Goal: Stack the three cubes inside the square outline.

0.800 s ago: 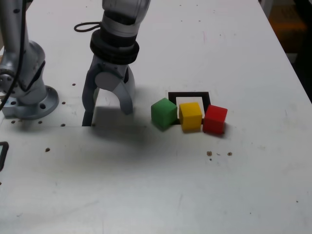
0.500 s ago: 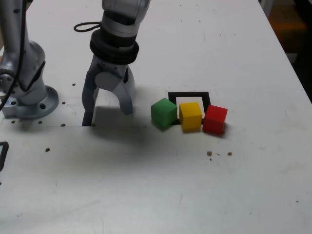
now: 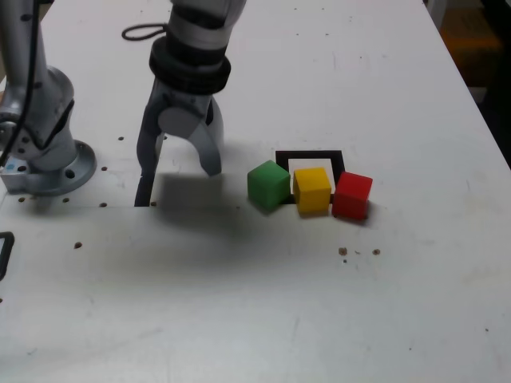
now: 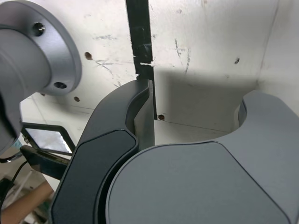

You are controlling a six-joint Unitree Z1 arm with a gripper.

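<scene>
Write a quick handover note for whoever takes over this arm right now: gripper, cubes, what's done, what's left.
Gripper: open, empty, hanging above the white table, to the exterior view's left of the cubes.
Small green cube, yellow cube and red cube: side by side in a row on the table, none stacked.
Black square outline with white centre: just behind the row; the yellow cube overlaps its front edge.
Done: no cube stacked.
Left: set one cube inside the outline, then stack the other two on it.
</scene>
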